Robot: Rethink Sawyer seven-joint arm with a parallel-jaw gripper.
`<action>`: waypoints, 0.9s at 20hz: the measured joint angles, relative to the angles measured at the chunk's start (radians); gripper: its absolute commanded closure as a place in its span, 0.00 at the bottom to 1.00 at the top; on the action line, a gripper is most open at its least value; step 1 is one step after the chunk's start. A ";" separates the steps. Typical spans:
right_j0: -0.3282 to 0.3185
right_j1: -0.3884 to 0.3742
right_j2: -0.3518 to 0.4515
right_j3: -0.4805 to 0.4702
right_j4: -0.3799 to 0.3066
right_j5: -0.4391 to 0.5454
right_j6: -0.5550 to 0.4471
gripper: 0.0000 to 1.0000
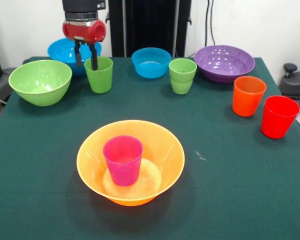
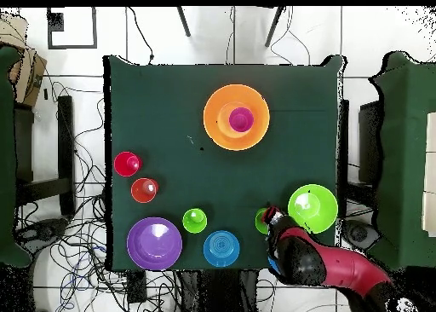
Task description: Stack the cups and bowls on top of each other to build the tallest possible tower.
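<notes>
The claw (image 1: pixel 87 56) hangs at the rim of a lime green cup (image 1: pixel 99 75): one dark finger (image 1: pixel 94 57) dips just inside the cup's mouth and the other stands just outside its wall, so the rim sits between them. The fingers are a little apart, and whether they press the wall cannot be told.

Just beside the claw on one side sits the lime green bowl (image 1: pixel 40 81), and right behind it the large blue bowl (image 1: pixel 65 51), partly hidden by the red wrist. On the other side the smaller blue bowl (image 1: pixel 151 62) stands near, then the second lime green cup (image 1: pixel 182 75), then the wide purple bowl (image 1: pixel 224 62). The orange cup (image 1: pixel 248 95) and red cup (image 1: pixel 279 116) stand close together, well apart from the claw. Also well apart, toward the middle of the dark green table (image 1: pixel 230 190), the big orange bowl (image 1: pixel 130 161) stands upright with the pink cup (image 1: pixel 122 160) upright inside it.

All pieces are glossy plastic, mouths up, none tipped.

The red and black arm (image 2: pixel 328 266) comes in low from the table's edge in the overhead view, its wrist pointing down at a slight tilt over the cup.
</notes>
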 measured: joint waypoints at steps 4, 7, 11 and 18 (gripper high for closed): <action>-0.025 -0.001 0.019 0.000 -0.021 0.019 0.000 0.00; -0.053 -0.007 0.050 0.000 -0.027 0.050 0.000 0.00; -0.103 -0.027 0.099 0.001 -0.027 0.095 0.000 0.00; -0.172 -0.050 0.171 0.001 -0.028 0.161 0.000 0.00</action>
